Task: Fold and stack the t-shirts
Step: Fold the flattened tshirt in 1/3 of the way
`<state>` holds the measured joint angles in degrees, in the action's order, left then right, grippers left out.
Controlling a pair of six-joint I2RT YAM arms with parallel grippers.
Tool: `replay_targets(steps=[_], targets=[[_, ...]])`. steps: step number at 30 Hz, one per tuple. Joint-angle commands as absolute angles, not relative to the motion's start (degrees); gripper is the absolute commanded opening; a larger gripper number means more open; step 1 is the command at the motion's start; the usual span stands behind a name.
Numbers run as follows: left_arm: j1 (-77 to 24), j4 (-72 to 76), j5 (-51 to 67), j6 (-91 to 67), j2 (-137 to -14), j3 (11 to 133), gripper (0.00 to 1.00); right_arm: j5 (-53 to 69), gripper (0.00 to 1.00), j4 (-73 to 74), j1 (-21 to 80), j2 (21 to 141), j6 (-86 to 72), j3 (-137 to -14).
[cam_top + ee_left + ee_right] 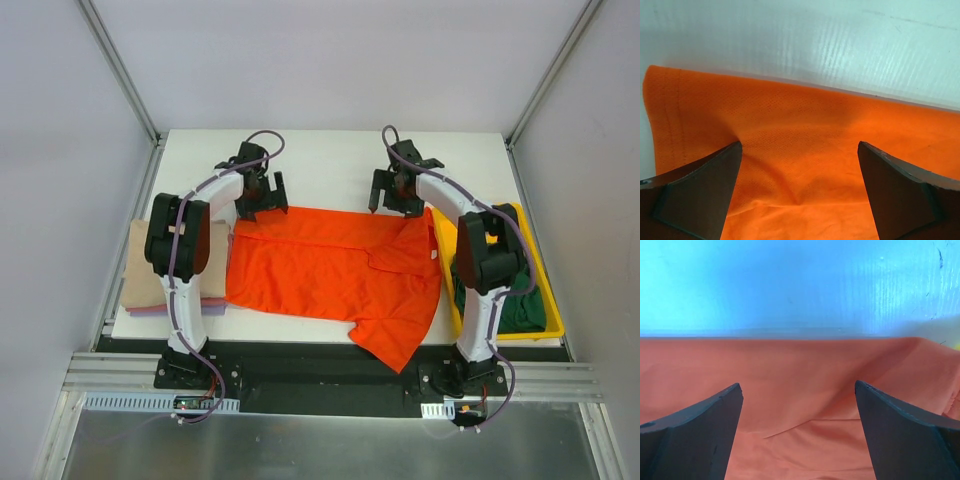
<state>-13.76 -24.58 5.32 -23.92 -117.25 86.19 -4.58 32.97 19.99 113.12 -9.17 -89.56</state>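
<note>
Currently the orange-red t-shirt [330,270] is laid out flat, its far edge directly beneath both tools. The left gripper [800,145] and the right gripper [799,385] are held just above that edge, jaws fully parted, nothing gripped. The step is judged to be a fold of this shirt. Next, the edge would need to be pinched at both points and drawn back behind the tools. A dark green t-shirt [522,310] is seen outboard of the right gripper, the folded stack [150,265] outboard of the left.

Orange-red t-shirt [805,150]: matt fine-mesh cloth. Table [330,160]: smooth white. Tray [520,334]: glossy yellow plastic.
</note>
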Motion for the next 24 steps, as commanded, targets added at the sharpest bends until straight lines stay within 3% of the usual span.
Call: replay_targets(steps=[1, 10, 17, 24], targets=[[-11.08, -24.87, 3.87, -27.33, -117.07, 85.87, 0.99, -5.8, 0.96, 38.32, 17.5, 115.31, -8.7, -92.2], [-9.14, -24.96, 2.72, -27.95, -116.72, 83.94, 0.99, -9.32, 0.96, 39.55, 13.62, 113.56, -8.27, -89.12], [-9.14, -24.96, 3.34, -27.16, -116.28, 83.67, 0.99, -4.84, 0.96, 38.94, 14.5, 110.84, -5.36, -91.59], [-9.05, -24.96, 1.23, -27.25, -115.05, 81.65, 0.99, -3.34, 0.96, 35.61, 19.15, 98.29, -1.06, -79.04]])
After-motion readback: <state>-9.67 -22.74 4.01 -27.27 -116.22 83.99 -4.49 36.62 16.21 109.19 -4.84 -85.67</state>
